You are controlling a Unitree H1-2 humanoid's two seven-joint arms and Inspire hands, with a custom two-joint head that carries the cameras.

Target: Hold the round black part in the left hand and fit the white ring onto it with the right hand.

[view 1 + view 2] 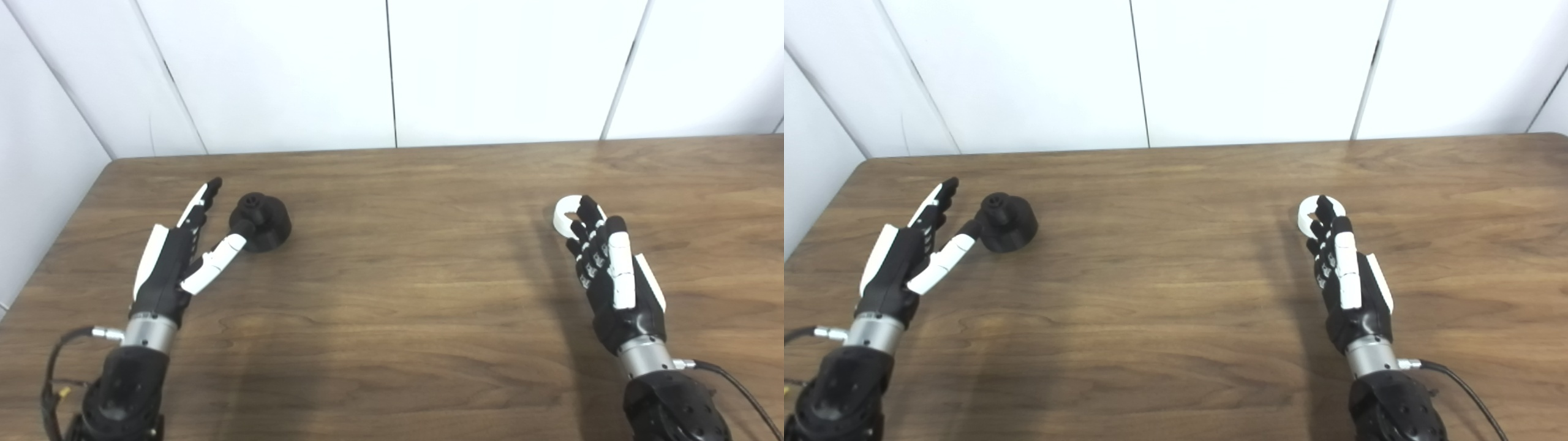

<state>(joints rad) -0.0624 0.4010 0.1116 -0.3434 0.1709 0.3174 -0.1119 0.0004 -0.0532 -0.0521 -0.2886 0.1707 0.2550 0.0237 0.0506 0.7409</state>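
Round black part (pixel 260 221) upright on table (pixel 404 294), stub upward.

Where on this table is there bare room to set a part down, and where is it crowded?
The widest bare patch is the table middle, bordered by the round black part on one side and the white ring on the other. The far strip along the wall is also bare. It is crowded where the left hand and right hand reach their parts.
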